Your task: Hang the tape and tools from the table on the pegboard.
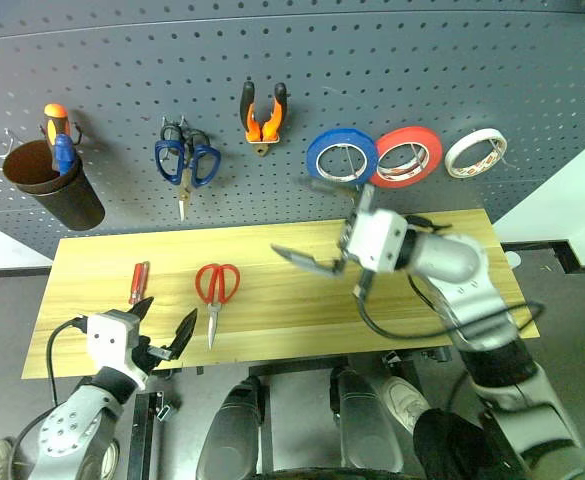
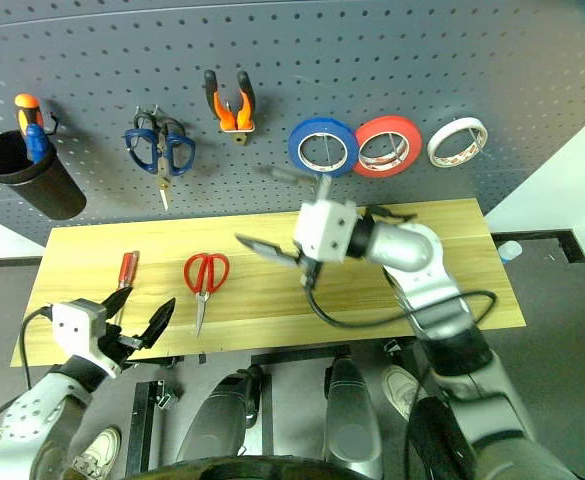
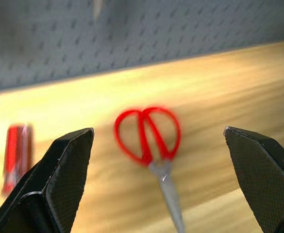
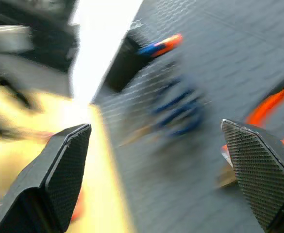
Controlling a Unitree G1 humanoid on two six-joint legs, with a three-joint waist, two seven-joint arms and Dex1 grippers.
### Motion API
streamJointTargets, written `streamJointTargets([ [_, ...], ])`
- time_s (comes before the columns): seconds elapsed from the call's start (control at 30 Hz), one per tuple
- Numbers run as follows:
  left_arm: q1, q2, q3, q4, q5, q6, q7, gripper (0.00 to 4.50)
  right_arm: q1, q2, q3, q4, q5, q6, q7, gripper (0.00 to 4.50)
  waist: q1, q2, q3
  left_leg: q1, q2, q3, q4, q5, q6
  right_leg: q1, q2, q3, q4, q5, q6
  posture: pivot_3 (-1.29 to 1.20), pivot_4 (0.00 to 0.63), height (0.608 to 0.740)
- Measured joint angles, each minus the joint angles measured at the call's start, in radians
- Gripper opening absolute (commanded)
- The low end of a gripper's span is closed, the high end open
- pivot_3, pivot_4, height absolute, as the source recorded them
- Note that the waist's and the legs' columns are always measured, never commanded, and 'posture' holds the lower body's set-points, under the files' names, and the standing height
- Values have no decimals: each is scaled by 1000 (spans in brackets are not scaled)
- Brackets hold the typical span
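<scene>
The whitish tape point(image 1: 475, 153) hangs on the pegboard point(image 1: 372, 60) at the far right. The orange-and-black pliers point(image 1: 263, 117) hang near the board's middle. On the table point(image 1: 272, 310) lie the red-handled scissors point(image 1: 215, 290) and, to their left, the slim red-handled screwdriver point(image 1: 138, 282). My left gripper point(image 1: 167, 312) is open and empty at the table's front left edge, pointing at the scissors point(image 3: 147, 133), with the screwdriver point(image 3: 16, 150) off to one side. My right gripper point(image 1: 302, 220) is open and empty above the table's middle, pointing left below the blue roll.
On the pegboard, a dark cup point(image 1: 52, 185) at the left holds an orange-and-blue screwdriver point(image 1: 60, 135). Blue-handled scissors point(image 1: 185, 160) hang next to it. A blue roll point(image 1: 341, 155) and a red-orange roll point(image 1: 407, 157) hang left of the whitish tape. A cable point(image 1: 412, 330) trails from my right wrist.
</scene>
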State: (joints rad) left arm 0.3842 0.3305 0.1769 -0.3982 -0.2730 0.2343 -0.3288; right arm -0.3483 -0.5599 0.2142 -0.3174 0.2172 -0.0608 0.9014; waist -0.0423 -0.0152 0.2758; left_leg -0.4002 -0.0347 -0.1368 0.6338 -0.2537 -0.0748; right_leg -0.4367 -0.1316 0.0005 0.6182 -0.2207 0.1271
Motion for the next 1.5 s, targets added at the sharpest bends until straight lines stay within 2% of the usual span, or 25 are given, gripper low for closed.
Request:
streamJointTargets([
  [0.1, -74, -12, -56, 41, 70, 156, 89, 4500, 80, -52, -14, 1, 28, 24, 49, 4492, -3, -1, -1, 6, 0, 1, 1, 0, 0, 5, 0, 0, 0, -3, 2, -39, 218, 733],
  [0.23, -213, -64, -111, 93, 113, 356, 179, 4500, 157, -98, -43, 74, -6, -44, 70, 4492, 1, -5, -3, 9, 0, 1, 0, 0, 0, 9, 0, 0, -1, -2, 5, -57, 203, 733],
  [0.47, -487, -187, -108, 245, 130, 722, 309, 4500, 195, -101, -48, 153, -59, -126, 68, 4492, -2, -8, -6, 9, 0, 1, 1, 0, -1, 9, 0, 0, -1, 3, 5, -90, 184, 733],
  [0.83, -639, -235, -68, 362, 147, 879, 382, 4500, 198, -100, -62, 173, -94, -157, 39, 4492, -2, -9, -12, 9, -1, 1, 2, 1, -2, 10, -1, 0, -1, 4, 6, -107, 175, 733],
  [0.93, -654, -244, -40, 378, 147, 901, 392, 3951, 199, -99, -62, 181, -97, -165, 30, 4500, -2, -9, -18, 10, -1, 1, 2, 1, -2, 10, -1, 0, -1, 4, 6, -108, 173, 733],
  [1.3, -651, -255, -15, 382, 147, 915, 391, 294, 195, -88, -61, 186, -117, -170, 17, 4500, -1, -8, -28, 10, -1, 1, 6, 1, -2, 13, -1, 0, -1, 5, 7, -99, 172, 733],
  [1.5, -645, -255, -18, 380, 147, 913, 385, 246, 189, -85, -60, 195, -125, -178, 16, 4500, -1, -7, -29, 10, -1, 1, 8, 1, -2, 14, -1, 0, -1, 5, 7, -98, 171, 733],
])
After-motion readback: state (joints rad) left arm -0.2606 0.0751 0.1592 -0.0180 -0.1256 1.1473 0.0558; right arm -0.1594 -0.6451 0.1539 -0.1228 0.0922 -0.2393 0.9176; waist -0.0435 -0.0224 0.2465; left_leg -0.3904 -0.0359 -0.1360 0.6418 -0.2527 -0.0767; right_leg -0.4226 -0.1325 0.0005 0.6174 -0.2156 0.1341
